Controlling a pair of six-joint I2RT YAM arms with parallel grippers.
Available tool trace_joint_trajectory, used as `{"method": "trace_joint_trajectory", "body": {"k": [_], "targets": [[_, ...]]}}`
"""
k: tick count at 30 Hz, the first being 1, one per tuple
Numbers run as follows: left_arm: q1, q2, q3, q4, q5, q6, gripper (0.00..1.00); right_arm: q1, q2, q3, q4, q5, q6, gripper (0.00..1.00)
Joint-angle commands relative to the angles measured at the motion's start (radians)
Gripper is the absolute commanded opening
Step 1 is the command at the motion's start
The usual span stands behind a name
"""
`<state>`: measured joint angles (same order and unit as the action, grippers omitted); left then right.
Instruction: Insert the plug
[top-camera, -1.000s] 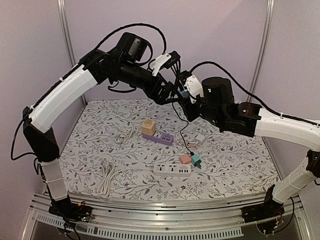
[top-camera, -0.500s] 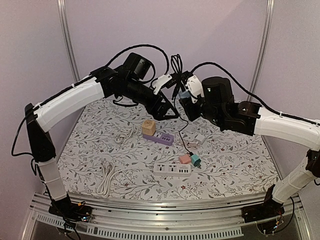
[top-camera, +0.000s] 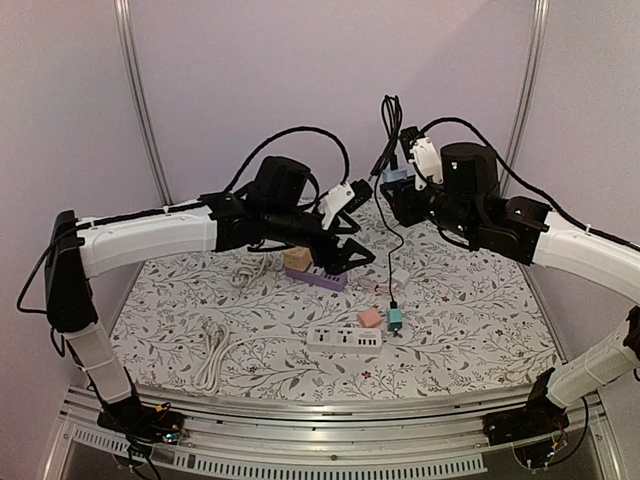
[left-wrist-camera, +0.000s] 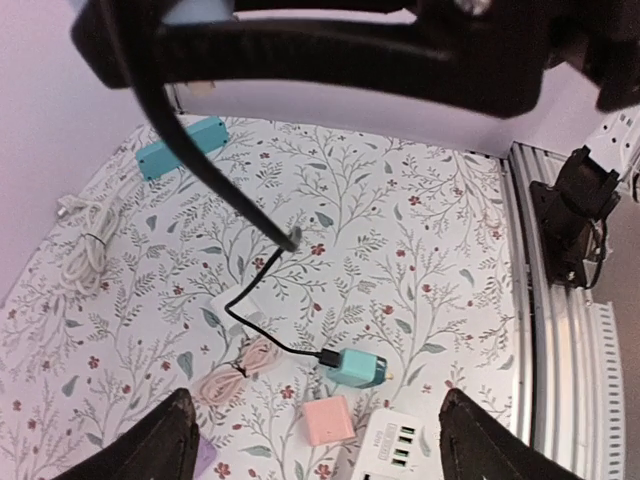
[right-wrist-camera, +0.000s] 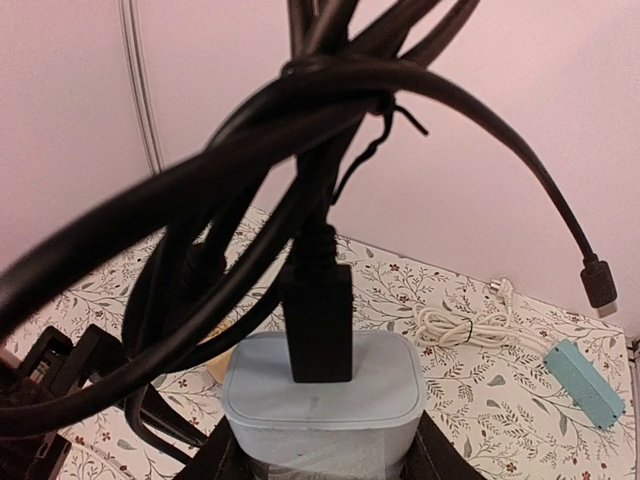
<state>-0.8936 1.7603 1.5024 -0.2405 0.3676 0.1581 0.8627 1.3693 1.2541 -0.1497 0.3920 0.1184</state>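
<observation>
The plug, a pale blue charger block with a black USB connector stuck in its top, is held high above the table. My right gripper is shut on its sides, and it also shows from above. A tied black cable bundle stands above it, and one strand hangs toward the mat. My left gripper is open and empty, high above the table. Between its fingers I see a white power strip, a pink cube and a teal plug.
The white power strip lies near the front centre, with the pink cube and teal plug beside it. A tan block sits on the purple strip. White cable coils lie at left. A teal bar lies at the back.
My left arm has swung down and away from the right gripper. The right gripper has moved to the right with the plug and its cable bundle.
</observation>
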Motion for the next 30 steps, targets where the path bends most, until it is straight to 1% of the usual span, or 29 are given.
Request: {"method": "trace_joint_trajectory", "body": {"k": [1, 4, 7, 9, 11, 15, 18, 21, 24, 25, 26, 27, 28, 30], "targets": [[0.005, 0.024, -0.079, 0.352, -0.034, -0.019, 0.76, -0.007, -0.039, -0.019, 0.027, -0.021, 0.038, 0.00], [0.005, 0.064, -0.094, 0.473, 0.008, -0.037, 0.74, -0.008, -0.030, -0.010, 0.027, -0.011, 0.036, 0.00], [0.003, 0.094, -0.130, 0.611, 0.071, -0.113, 0.78, -0.008, -0.017, -0.008, 0.029, 0.002, 0.039, 0.00], [-0.002, 0.104, -0.162, 0.706, 0.078, -0.144, 0.78, -0.008, -0.012, -0.010, 0.027, 0.015, 0.042, 0.00], [-0.004, 0.118, -0.179, 0.768, 0.048, -0.167, 0.71, -0.008, -0.012, -0.009, 0.028, 0.023, 0.045, 0.00], [-0.008, 0.132, -0.223, 0.888, 0.019, -0.180, 0.52, -0.007, 0.002, 0.012, 0.024, 0.004, 0.040, 0.00], [-0.017, 0.131, -0.227, 0.944, 0.015, -0.180, 0.47, -0.007, 0.020, 0.028, 0.013, -0.002, 0.035, 0.00], [-0.018, 0.146, -0.196, 0.916, -0.028, -0.212, 0.40, -0.007, 0.026, 0.029, 0.012, 0.004, 0.038, 0.00], [-0.019, 0.158, -0.176, 0.917, -0.010, -0.212, 0.33, -0.007, 0.026, 0.024, 0.010, 0.002, 0.037, 0.00], [-0.021, 0.158, -0.177, 0.921, 0.011, -0.197, 0.28, -0.008, 0.025, 0.023, 0.007, 0.002, 0.036, 0.00], [-0.027, 0.155, -0.180, 0.921, 0.019, -0.169, 0.22, -0.007, 0.024, 0.021, 0.003, 0.001, 0.027, 0.00], [-0.033, 0.150, -0.188, 0.923, 0.010, -0.141, 0.05, -0.008, 0.024, 0.020, -0.002, 0.001, 0.019, 0.00], [-0.039, 0.143, -0.198, 0.924, -0.005, -0.114, 0.00, -0.010, 0.023, 0.017, -0.008, 0.005, 0.007, 0.00], [-0.042, 0.119, -0.220, 0.917, -0.007, -0.075, 0.00, -0.029, 0.018, -0.001, -0.023, 0.021, -0.019, 0.00]]}}
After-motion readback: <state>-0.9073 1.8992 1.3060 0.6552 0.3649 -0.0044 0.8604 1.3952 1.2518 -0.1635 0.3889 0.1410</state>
